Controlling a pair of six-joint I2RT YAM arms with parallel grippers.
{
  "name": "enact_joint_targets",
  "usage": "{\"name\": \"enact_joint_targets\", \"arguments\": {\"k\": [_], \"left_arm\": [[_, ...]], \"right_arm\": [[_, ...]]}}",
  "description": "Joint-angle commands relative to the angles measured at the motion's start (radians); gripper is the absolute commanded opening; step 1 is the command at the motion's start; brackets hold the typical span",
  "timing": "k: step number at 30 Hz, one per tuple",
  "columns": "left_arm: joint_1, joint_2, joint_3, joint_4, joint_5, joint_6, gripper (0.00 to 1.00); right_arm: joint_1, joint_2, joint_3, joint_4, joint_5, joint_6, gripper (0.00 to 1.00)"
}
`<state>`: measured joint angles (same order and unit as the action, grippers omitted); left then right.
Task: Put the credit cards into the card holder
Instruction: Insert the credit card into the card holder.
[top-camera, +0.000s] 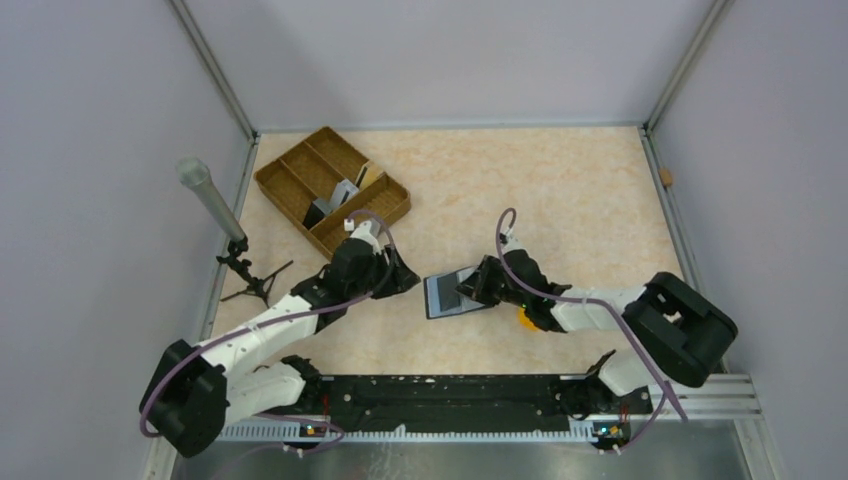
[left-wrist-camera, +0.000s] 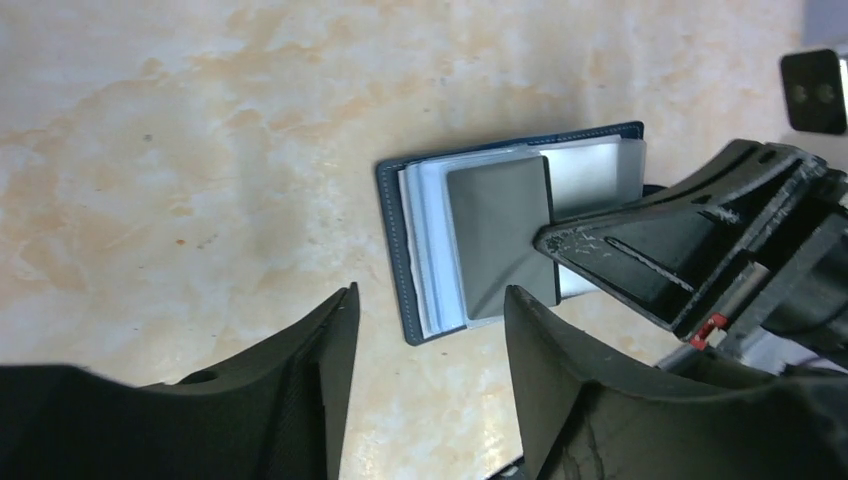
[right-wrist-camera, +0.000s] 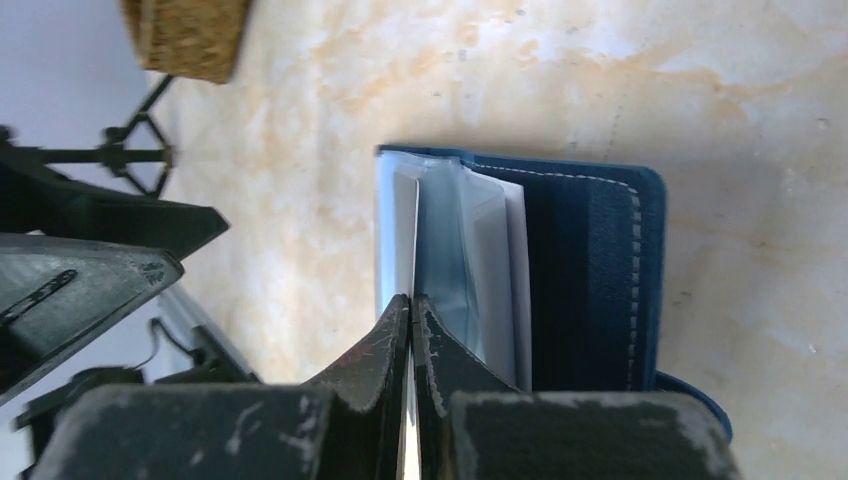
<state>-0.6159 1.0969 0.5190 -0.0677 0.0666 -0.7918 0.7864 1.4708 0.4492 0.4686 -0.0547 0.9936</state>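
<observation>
While the dark navy-blue folding card holder (top-camera: 445, 296) lies unfolded mid-frame, we note: right gripper (right-wrist-camera: 411, 299) fingers pinched together on its clear leaf | left gripper (left-wrist-camera: 432, 295) fingers apart, empty | flat grey plastic card (left-wrist-camera: 497, 235) atop the leaves.

The top camera looks down over the whole table (top-camera: 560, 190). Both wrist cameras face each other closely across the card holder (left-wrist-camera: 430, 250).

The desk (top-camera: 560, 190) is shown in beige, marbled with pale orange. The card holder (right-wrist-camera: 590, 280) is rendered in navy blue with light stitching along its edge; its inner sleeves are pale blue-grey. A plain grey card (left-wrist-camera: 495, 235) is seen upon them. The tray (top-camera: 290, 180) is woven brown. The left claw (left-wrist-camera: 430, 292) and right claw (right-wrist-camera: 411, 300) are black, the latter scuffed pale.
</observation>
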Motion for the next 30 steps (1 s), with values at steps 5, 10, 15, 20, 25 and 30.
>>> {"name": "enact_joint_targets", "arguments": {"k": [5,10,15,20,25,30], "left_arm": [[0.021,-0.146,-0.024,0.091,0.171,-0.014,0.67],[0.025,-0.188,-0.04,0.138,0.21,-0.035,0.68],[0.027,-0.242,-0.069,0.212,0.239,-0.055,0.69],[0.026,-0.247,-0.079,0.286,0.314,-0.082,0.61],[0.026,-0.257,-0.095,0.314,0.313,-0.097,0.44],[0.026,-0.253,-0.11,0.357,0.323,-0.119,0.37]], "right_arm": [[-0.078,-0.221,-0.089,0.239,-0.178,0.059,0.0],[-0.091,-0.311,-0.112,0.297,-0.218,0.089,0.0],[-0.095,-0.377,-0.117,0.354,-0.252,0.114,0.0],[-0.095,-0.404,-0.114,0.385,-0.272,0.134,0.0],[-0.096,-0.397,-0.12,0.407,-0.276,0.15,0.0],[-0.096,-0.372,-0.123,0.43,-0.286,0.158,0.0]]}}
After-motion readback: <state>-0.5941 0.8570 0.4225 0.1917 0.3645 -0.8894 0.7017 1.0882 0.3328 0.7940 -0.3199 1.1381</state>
